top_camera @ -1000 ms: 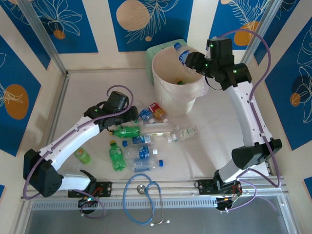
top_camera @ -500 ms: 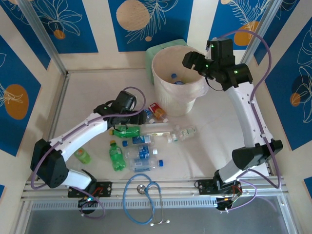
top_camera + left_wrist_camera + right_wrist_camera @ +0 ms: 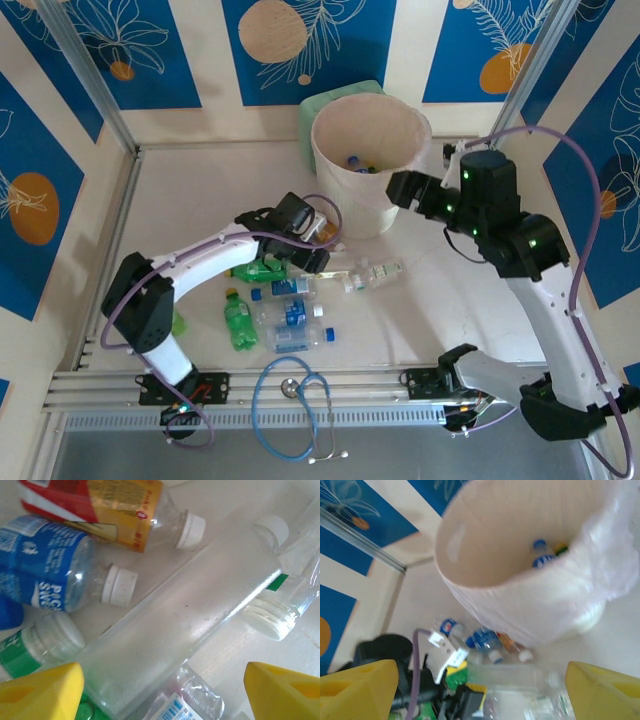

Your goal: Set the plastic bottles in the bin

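Several plastic bottles lie on the table near the bin [image 3: 330, 170], the cream-pink bucket with a liner; it holds a few bottles [image 3: 356, 162]. My left gripper [image 3: 316, 257] is open low over the pile. Its yellow fingertips [image 3: 42, 691] straddle a long frosted clear bottle [image 3: 200, 610]. A blue-label bottle [image 3: 50, 570] and a red-orange-label bottle [image 3: 110, 505] lie just beyond. My right gripper [image 3: 398, 188] is open and holds nothing, beside the bin's right wall. The right wrist view looks down past the bin [image 3: 520, 595] at a blue-capped bottle and a yellow-capped green one inside [image 3: 542, 555].
A pale green box [image 3: 335, 97] stands behind the bin. A blue-tubed stethoscope [image 3: 295, 400] lies at the near edge. Green bottles [image 3: 240, 320] and clear blue-label bottles [image 3: 292, 312] lie near my left arm. Walls close in the table on three sides.
My right gripper let a blue-capped bottle fall into the bin, then drew back to the bin's near right side. My left arm reached right over the long clear bottle and its fingers spread wider.
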